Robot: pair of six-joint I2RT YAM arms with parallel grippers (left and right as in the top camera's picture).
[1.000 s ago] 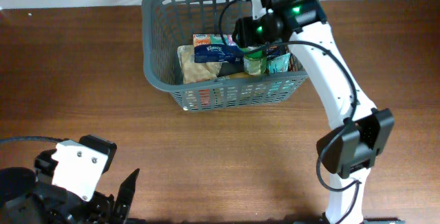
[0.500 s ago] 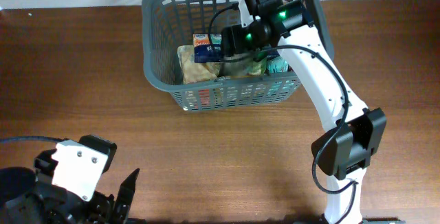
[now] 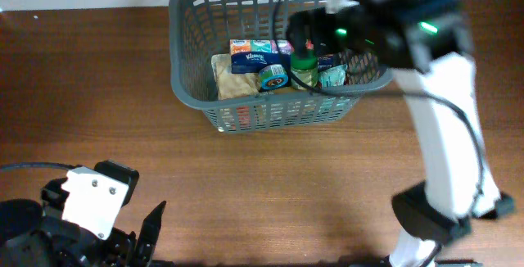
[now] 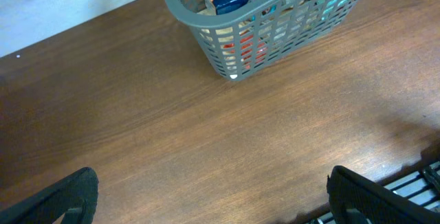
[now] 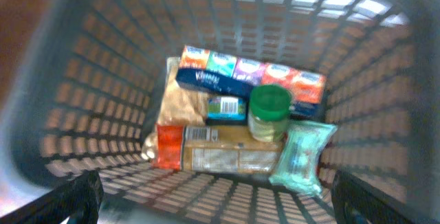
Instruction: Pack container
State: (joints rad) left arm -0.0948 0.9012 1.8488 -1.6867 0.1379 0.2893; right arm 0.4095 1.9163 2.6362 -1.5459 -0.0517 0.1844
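Right gripper [image 5: 213,191], fingers spread wide, hovered over the large dark grey slotted plastic basket [image 3: 270,113]; left gripper [image 4: 211,179], likewise spread, waited near-left.

From overhead, the right arm [image 3: 430,70], smeared by motion, covers the right corner of the container [image 3: 187,62]. From the right wrist everything inside the container is soft, labels on the packets [image 5: 234,154] mostly unreadable, and the right gripper [image 5: 216,183] shows only dark finger ends at the picture's bottom corners. From the left wrist the container's far half is cut by the top edge, the left gripper [image 4: 212,176] clipped likewise
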